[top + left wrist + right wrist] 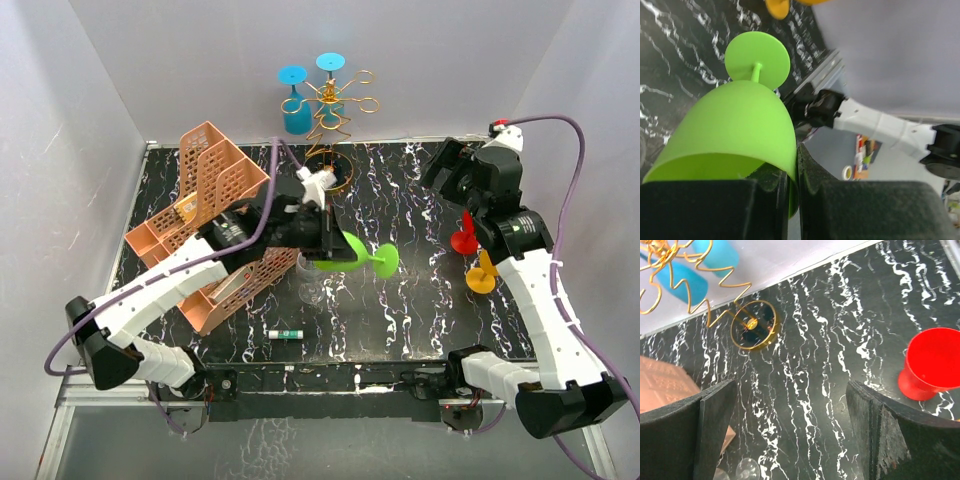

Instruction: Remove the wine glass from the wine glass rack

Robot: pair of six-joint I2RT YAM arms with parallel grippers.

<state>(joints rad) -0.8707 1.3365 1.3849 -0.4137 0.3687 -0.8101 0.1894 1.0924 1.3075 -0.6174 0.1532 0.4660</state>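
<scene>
The gold wire wine glass rack stands at the back of the table, its ring base on the black marble top. Two blue wine glasses hang on its arms. A green wine glass is off the rack, tilted over the table's middle with its foot pointing right. My left gripper is shut on its rim; in the left wrist view the fingers pinch the green bowl's wall. My right gripper hangs open over the table's right side, with only bare table between its jaws.
A pink mesh organizer lies tipped at the left, under my left arm. A red glass and a yellow glass stand at the right. A clear glass lies below the green one. A small tube lies near the front edge.
</scene>
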